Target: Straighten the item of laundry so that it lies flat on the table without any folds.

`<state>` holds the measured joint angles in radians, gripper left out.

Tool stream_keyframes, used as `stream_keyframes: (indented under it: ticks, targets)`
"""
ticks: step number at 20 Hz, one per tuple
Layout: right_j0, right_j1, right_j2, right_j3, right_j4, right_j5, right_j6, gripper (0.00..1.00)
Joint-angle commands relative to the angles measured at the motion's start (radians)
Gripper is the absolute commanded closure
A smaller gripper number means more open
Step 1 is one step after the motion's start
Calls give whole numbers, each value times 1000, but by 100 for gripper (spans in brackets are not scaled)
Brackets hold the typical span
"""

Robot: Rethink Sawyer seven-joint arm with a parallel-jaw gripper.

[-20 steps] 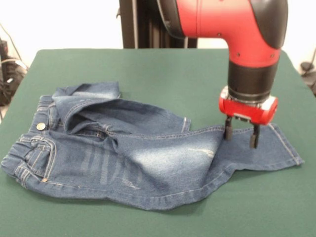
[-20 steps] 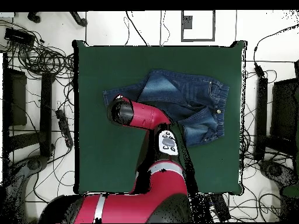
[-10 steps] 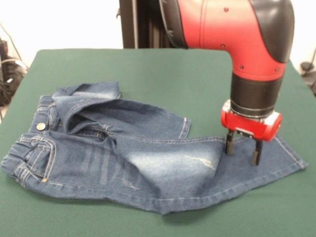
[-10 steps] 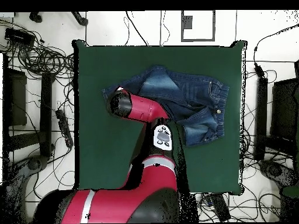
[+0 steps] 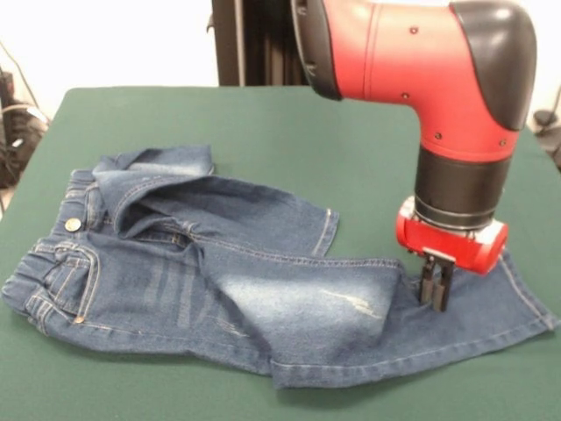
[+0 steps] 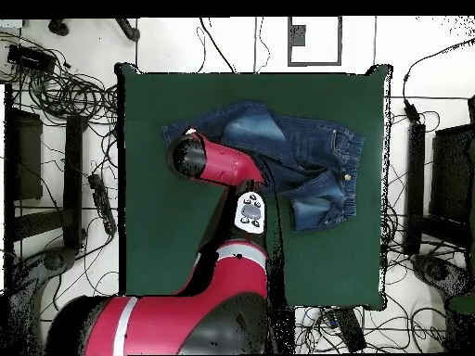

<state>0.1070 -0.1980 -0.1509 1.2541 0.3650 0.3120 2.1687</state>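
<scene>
The blue denim jeans [image 5: 219,281] lie on the dark green table [image 5: 307,123]. The waistband is at the left. One leg stretches right to its hem, and the other is folded back over the upper left part. My gripper [image 5: 436,294] points straight down on the stretched leg near its hem. Its fingers are together, pinching the denim. In the overhead view the jeans [image 6: 306,153] lie on the table's [image 6: 167,241] front half. The arm's red wrist [image 6: 192,156] covers the gripper over the leg's left end.
The red and black arm [image 5: 429,70] comes down from the upper right. The black pedestal [image 5: 250,44] stands behind the table's far edge. The hem lies close to the table's right front corner. Cables [image 6: 65,93] and dark boxes surround the table on the floor.
The gripper has moved down and towards the front edge. Its fingers, apart before, have come together on the denim. The leg's end has shifted with it, lying straighter.
</scene>
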Motion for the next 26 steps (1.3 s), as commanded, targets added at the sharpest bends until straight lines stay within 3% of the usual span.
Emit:
stream_keyframes:
  ticks: [1, 15, 23, 26]
  targets:
    - [35, 112, 32, -60, 75, -41, 232, 100]
    - [75, 165, 22, -136, 166, -2, 278, 100]
    - [232, 206, -129, -246, 334, 146, 513, 100]
    - [251, 216, -142, -278, 376, 174, 543, 100]
